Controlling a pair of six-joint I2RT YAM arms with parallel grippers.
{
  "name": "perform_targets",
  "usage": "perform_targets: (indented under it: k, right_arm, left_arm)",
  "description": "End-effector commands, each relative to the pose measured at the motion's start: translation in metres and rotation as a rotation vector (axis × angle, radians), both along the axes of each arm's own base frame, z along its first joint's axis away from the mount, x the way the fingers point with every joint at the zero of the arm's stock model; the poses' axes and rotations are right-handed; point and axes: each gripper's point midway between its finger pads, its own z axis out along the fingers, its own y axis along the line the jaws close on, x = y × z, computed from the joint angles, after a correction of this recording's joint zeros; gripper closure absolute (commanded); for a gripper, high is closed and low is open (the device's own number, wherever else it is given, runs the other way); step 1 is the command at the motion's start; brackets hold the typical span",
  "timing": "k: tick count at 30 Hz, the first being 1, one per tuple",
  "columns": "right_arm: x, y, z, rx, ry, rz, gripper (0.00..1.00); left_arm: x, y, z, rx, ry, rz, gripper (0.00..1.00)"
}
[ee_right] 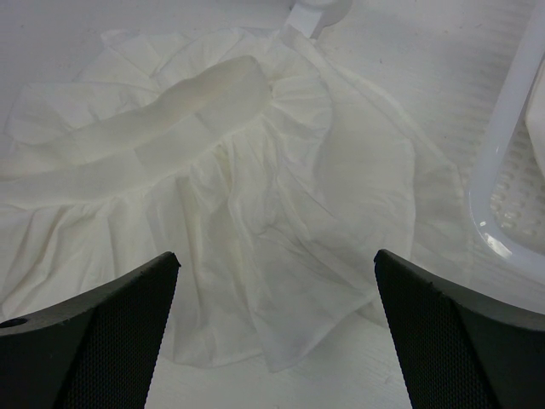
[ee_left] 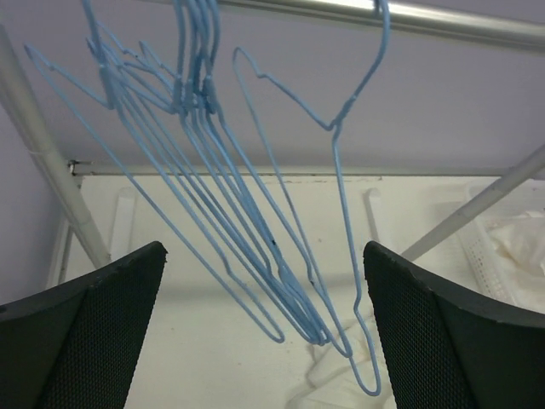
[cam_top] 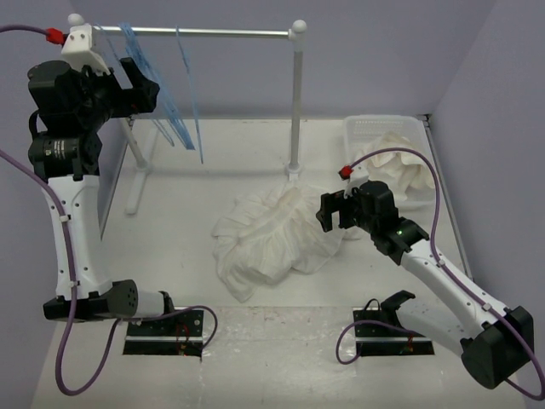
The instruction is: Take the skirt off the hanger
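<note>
The skirt (cam_top: 272, 234), a big white gathered garment, lies in a heap on the table, off any hanger; its waistband shows in the right wrist view (ee_right: 170, 115). Several light-blue wire hangers (cam_top: 162, 102) hang bare on the rail. One hanger (ee_left: 341, 179) hangs a little apart to their right. My left gripper (cam_top: 149, 85) is raised beside them and open, its fingers (ee_left: 102, 332) short of the hangers, not touching them. My right gripper (cam_top: 341, 211) hovers open over the skirt's right edge, empty (ee_right: 277, 273).
The clothes rack (cam_top: 296, 94) stands at the back, its right post's foot touching the skirt. A white basket (cam_top: 362, 128) holding off-white cloth (cam_top: 400, 166) sits at the back right, close to the right gripper. Walls close in on both sides.
</note>
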Motion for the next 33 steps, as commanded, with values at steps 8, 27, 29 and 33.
perform_targets:
  k: [8,27,29,33]
  right_arm:
    - [0.002,0.004,0.022,0.042,-0.048,0.006,0.01]
    - [0.004,0.000,0.017,0.022,-0.037,-0.013,0.01]
    - [0.004,0.000,0.017,0.020,-0.038,-0.016,0.01]
    - [0.004,-0.002,0.016,0.016,-0.035,-0.024,0.01]
  left_arm:
    - [0.030,-0.073,-0.020,-0.064,0.048,-0.166,0.00]
    - [0.040,-0.029,-0.049,0.049,0.119,0.060,0.00]
    - [0.042,-0.029,-0.054,0.054,0.127,0.060,0.00]
    - [0.047,-0.021,-0.067,0.069,0.159,0.102,0.00]
